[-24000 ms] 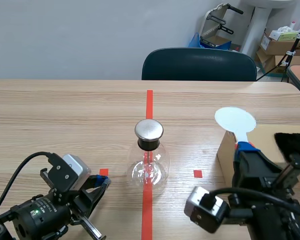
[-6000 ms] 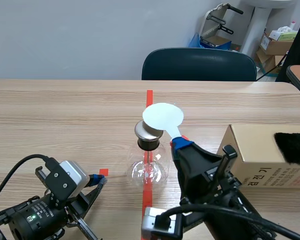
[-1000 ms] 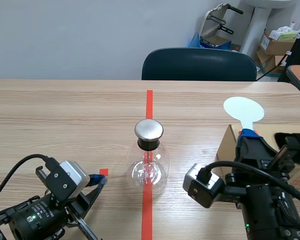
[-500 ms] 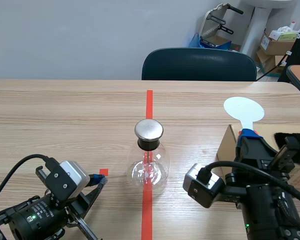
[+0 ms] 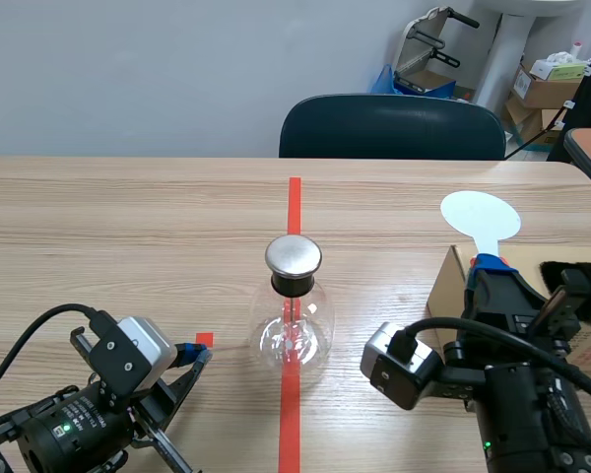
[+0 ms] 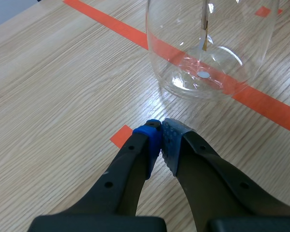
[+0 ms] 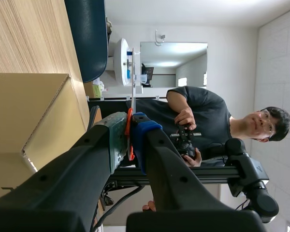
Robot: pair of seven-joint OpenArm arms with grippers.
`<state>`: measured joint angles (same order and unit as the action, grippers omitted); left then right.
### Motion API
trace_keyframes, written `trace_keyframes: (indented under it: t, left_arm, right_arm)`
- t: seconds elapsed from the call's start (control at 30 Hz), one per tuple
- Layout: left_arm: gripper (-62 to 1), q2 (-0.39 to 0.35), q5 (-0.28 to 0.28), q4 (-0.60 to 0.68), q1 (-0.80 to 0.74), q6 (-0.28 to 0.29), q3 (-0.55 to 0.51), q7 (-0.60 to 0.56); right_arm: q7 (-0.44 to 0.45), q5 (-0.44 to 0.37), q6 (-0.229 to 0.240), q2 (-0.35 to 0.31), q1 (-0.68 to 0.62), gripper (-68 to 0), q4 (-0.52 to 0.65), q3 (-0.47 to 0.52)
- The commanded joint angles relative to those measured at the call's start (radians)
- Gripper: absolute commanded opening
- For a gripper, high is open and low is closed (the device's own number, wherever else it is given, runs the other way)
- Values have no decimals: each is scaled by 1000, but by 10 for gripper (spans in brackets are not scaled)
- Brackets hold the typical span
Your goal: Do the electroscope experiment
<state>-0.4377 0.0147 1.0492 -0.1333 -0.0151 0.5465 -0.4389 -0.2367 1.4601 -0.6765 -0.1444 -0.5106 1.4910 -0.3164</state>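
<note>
At table centre stands the clear glass flask electroscope [image 5: 294,325], steel-capped. My right gripper [image 5: 485,264] is clamped on the white round paddle [image 5: 481,217] above the brown cardboard box [image 5: 443,288]; bringing it to the cap is left, I judge. My left gripper [image 6: 160,137] sits closed, empty.

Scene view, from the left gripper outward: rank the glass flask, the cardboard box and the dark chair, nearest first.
1. Glass flask, just ahead and right of the left gripper, on the centre tape line.
2. Cardboard box, at the table's right side, by the white paddle in the right gripper.
3. Dark chair, beyond the table's far edge.
</note>
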Motion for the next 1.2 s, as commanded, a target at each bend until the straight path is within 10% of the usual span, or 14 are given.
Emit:
trace_keyframes:
  t: [0.0, 0.47, 1.17]
  left_arm:
    - [-577, 5, -1, 23, 1, -2, -9, -14]
    - [-577, 5, -1, 23, 1, -2, -9, -14]
    - [-577, 5, -1, 23, 1, -2, -9, -14]
  right_arm:
    - [-1, 1, -14, -8, 9, -658, 10, 3]
    - [54, 1, -14, -8, 9, -658, 10, 3]
    - [644, 1, -14, -8, 9, -658, 10, 3]
